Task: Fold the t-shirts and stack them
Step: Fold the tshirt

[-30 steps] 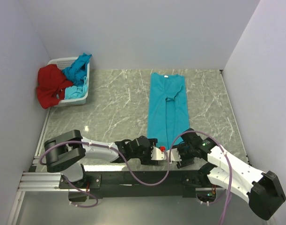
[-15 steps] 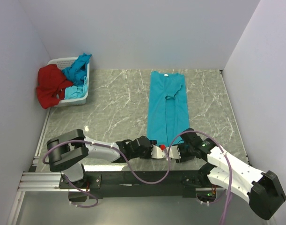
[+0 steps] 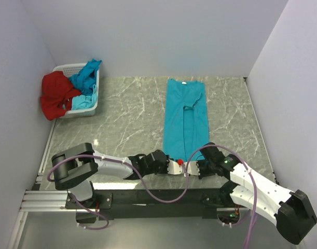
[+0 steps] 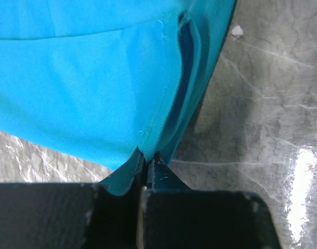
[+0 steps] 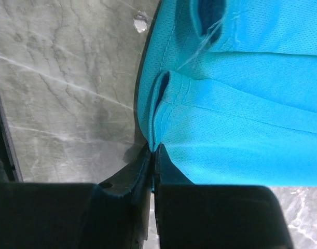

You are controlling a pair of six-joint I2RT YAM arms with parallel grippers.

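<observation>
A turquoise t-shirt lies flat on the marble table as a long narrow strip, sides folded in, collar at the far end. My left gripper is shut on its near left hem corner. The left wrist view shows the cloth pinched between the left gripper jaws. My right gripper is shut on the near right hem corner. In the right wrist view, the shirt's stitched edge runs into the closed right gripper jaws. A red t-shirt and other turquoise t-shirts are heaped at the basket.
The white plastic basket stands at the far left corner against the wall, with the red shirt hanging over its left side. White walls close the table on three sides. A small white speck lies on the marble beside the shirt.
Both grippers have closed on the shirt's near hem corners; a second ago they stood open there. The arms crept slightly toward the shirt; it has not shifted.
</observation>
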